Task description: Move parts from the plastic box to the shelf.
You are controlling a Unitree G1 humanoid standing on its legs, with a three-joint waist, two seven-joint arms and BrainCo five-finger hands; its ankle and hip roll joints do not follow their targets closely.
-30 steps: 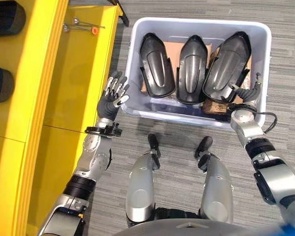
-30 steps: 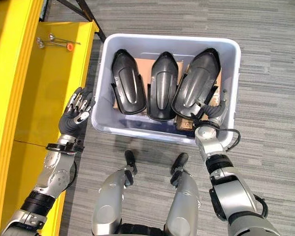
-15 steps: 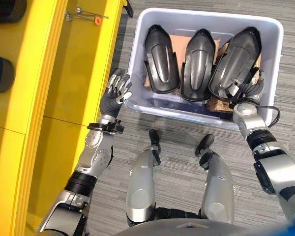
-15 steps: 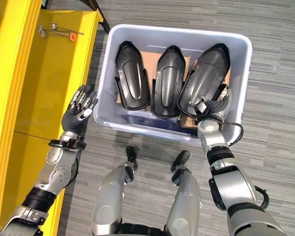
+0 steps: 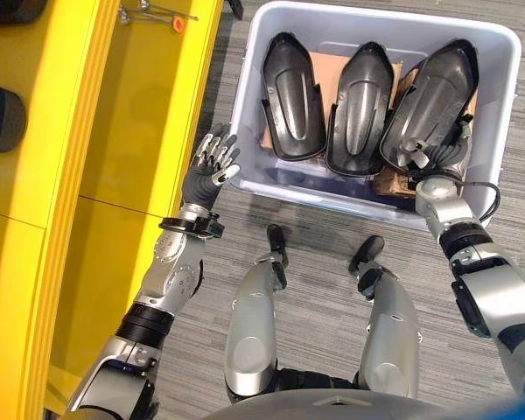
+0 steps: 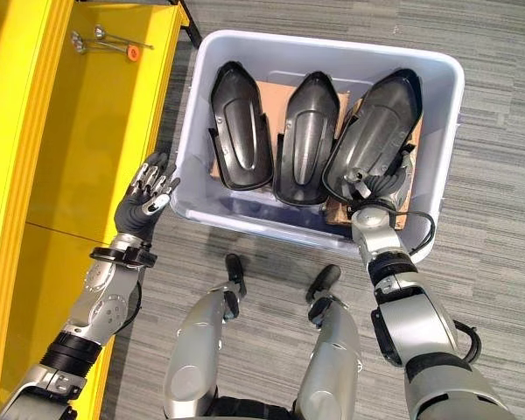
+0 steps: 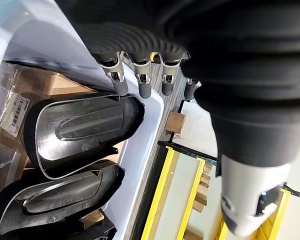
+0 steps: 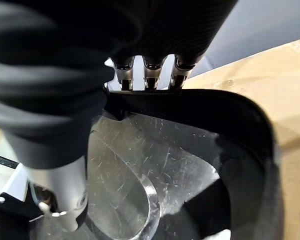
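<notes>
The pale grey plastic box (image 5: 499,105) stood on the grey striped carpet (image 6: 499,157), and three glossy black moulded shell parts lay side by side inside it on brown cardboard packing (image 6: 267,92). The right hand (image 5: 437,156) was down in the box at the near end of the rightmost black shell part (image 5: 433,101). In the right wrist view its fingers (image 8: 149,75) were spread at the shell's dark rim while the thumb (image 8: 60,195) was over the scratched inner face — an open hand, not yet gripping the part. The middle black shell part (image 6: 304,136) lay just beside that hand, on its inner side, and the third black shell part (image 6: 241,131) lay further off, beyond the middle one.

The left hand (image 6: 146,199) was outside the box, just beside its near corner wall, palm raised and fingers (image 7: 141,82) spread and straight, holding nothing. In the left wrist view the dark fingertips reached about level with the box's white rim; whether they touched it could not be told. The third shell part was the nearest part to this hand, across the box wall.

On the far side of the left hand ran the yellow metal shelf (image 5: 131,131) — its flat board just beside the hand's back. Well ahead of the hand, on that board, lay a small silver tool with an orange tip (image 6: 114,44). Two dark rounded objects (image 5: 2,118) sat on the shelf's outer level, well apart from the hand.
</notes>
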